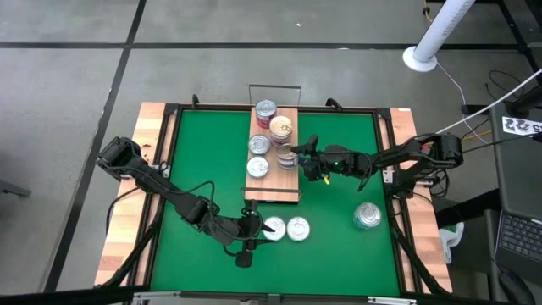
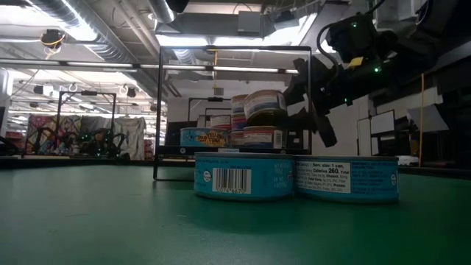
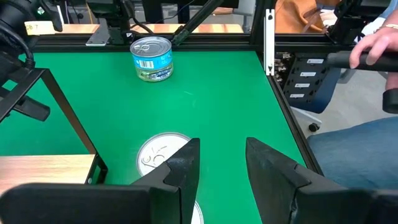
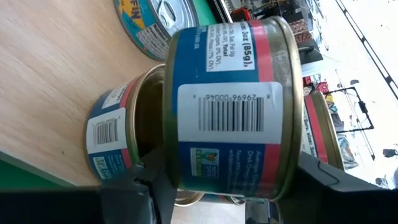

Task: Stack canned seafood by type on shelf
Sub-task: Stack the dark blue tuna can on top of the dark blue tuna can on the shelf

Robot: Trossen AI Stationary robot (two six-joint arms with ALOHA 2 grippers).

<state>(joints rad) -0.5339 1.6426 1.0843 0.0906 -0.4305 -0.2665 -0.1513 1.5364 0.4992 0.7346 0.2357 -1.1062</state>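
Observation:
The shelf (image 1: 286, 183) is a wood-grain board raised a little above the green mat on wire legs, with several tins of canned seafood (image 1: 259, 145) on it. At its right side my right gripper (image 1: 295, 158) is shut on a blue-and-red labelled tin (image 4: 230, 106) over a like tin (image 4: 115, 140) that stands on the board. Two blue-labelled tins (image 1: 298, 228) (image 1: 273, 227) lie on the mat near the front. My left gripper (image 3: 224, 168) hangs open over them, one tin (image 3: 160, 154) beside its finger. My right gripper pinches the labelled tin between its two fingers, one finger (image 4: 323, 180) on its upper flat end and the other (image 4: 155, 186) at its lower end (image 4: 174, 155). The fingers come nearly level from the table's right. The tin sits over the lower tin (image 2: 256, 137), slightly tilted.
A larger silver tin (image 1: 367, 216) stands on the mat at the right. Thin dark wire rails (image 2: 159, 110) rise at the shelf's short ends. A person's hand (image 3: 378, 43) and legs show beyond the table's front edge. Open mat (image 1: 203, 152) lies left of the shelf.

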